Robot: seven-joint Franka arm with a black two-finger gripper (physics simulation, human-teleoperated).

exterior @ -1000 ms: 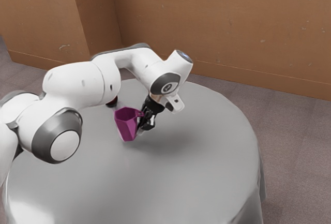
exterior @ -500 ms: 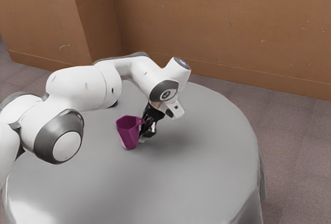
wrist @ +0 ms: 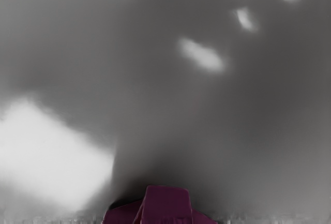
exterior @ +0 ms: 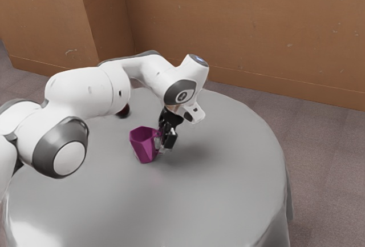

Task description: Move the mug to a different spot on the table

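The hand (exterior: 166, 136) is seen just left of the middle of the exterior view, pointed down and pressed close against the mug (exterior: 144, 143) on the side facing the exterior view's right. Whether the hand is clamped on the mug or parted beside it cannot be told.

The mug is purple, with faceted sides that narrow toward the base. It is set upright, with its open mouth turned up and its base on the worktop (exterior: 228, 190). It is placed left of the frame's centre, in the part of the round top that lies toward the exterior view's left, well away from every edge. In the wrist view a purple part of the mug (wrist: 164, 207) is shown right under the hand, with a dark shadow spread around it over the grey worktop (wrist: 217, 131), on which pale blurred patches of light are reflected.

The worktop is round, grey and slightly glossy, and a soft shadow is cast on it beside the mug. The white arm (exterior: 85, 93) is brought in from the lower left of the frame, bent across the worktop and angled down to the hand. A small dark thing (exterior: 123, 112) is partly covered by the arm behind the mug; what it is cannot be made out. Behind the worktop a brown wall (exterior: 256, 24) is seen across the upper frame, and a grey-brown floor (exterior: 325, 156) at the right.
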